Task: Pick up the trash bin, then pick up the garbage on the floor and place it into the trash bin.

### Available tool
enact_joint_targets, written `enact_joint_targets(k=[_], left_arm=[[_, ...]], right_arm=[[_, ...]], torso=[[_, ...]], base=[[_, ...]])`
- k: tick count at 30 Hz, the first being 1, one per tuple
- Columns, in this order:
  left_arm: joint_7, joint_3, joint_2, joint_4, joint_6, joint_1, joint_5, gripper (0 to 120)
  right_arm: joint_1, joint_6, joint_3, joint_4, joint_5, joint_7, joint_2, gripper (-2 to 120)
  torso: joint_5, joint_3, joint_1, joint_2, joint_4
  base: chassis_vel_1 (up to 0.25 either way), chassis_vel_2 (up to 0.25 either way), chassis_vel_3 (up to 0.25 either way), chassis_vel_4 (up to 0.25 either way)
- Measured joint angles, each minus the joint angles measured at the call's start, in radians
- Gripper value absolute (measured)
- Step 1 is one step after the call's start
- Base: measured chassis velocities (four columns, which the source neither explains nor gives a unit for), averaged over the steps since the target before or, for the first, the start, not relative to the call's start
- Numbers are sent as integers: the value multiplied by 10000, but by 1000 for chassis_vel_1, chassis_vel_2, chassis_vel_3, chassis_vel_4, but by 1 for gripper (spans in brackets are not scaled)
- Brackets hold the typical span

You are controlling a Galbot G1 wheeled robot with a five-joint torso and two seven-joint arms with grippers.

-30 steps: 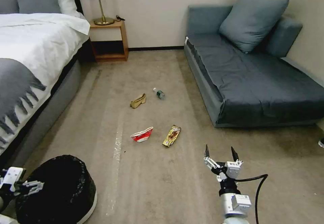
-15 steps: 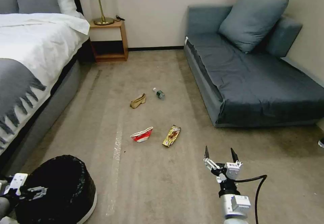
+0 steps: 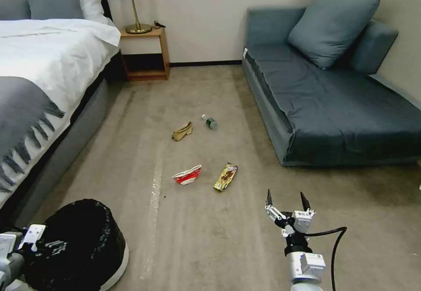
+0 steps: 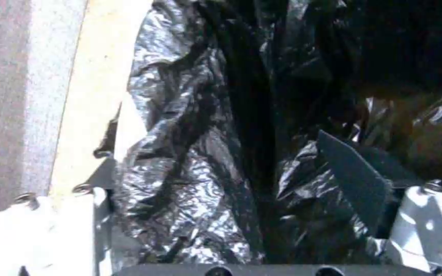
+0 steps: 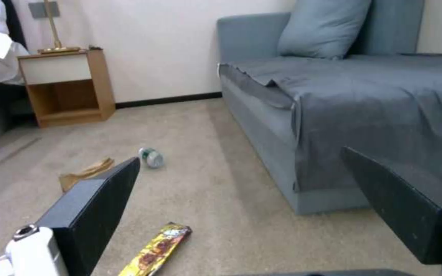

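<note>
You're looking at a bedroom with a beige carpet point(image 3: 197, 234) marked by a pale streak running lengthwise, and plain cream walls point(image 3: 201, 14) finished with a dark baseboard. On your left stands a bed point(image 3: 39, 76) with white linen, a grey fringed throw point(image 3: 22, 120) and grey and white pillows, and beside its head a wooden nightstand point(image 3: 147, 54) with an open shelf carries a brass lamp point(image 3: 133, 5). On your right, against the far wall, sits a blue-grey sofa point(image 3: 333, 106) under a loose cover, with a large matching cushion point(image 3: 331, 23) propped in its corner.
</note>
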Motion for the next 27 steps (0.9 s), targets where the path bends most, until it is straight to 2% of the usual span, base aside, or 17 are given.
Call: enact_joint_targets(k=[8, 11, 17, 27], left_arm=[[-45, -33, -126, -128, -1, 109, -84, 58], [-45, -33, -181, -114, -192, 129, -2, 53], [-129, -9, -308, -129, -391, 143, 284, 52], [-337, -10, -493, -211, -417, 133, 211, 52]], right_arm=[[115, -48, -51, 22, 0, 10, 0, 100], [119, -68, -58, 62, -1, 12, 0, 100], [73, -89, -69, 108, -1, 26, -1, 100], [-42, -90, -52, 180, 25, 67, 0, 100]], torso=[[-7, 1, 0, 0, -5], [-10, 1, 1, -1, -9], [-13, 2, 0, -1, -10], [-13, 3, 1, -2, -7]], base=[[0, 0, 0, 0], [0, 0, 0, 0], [0, 0, 0, 0], [0, 0, 0, 0]])
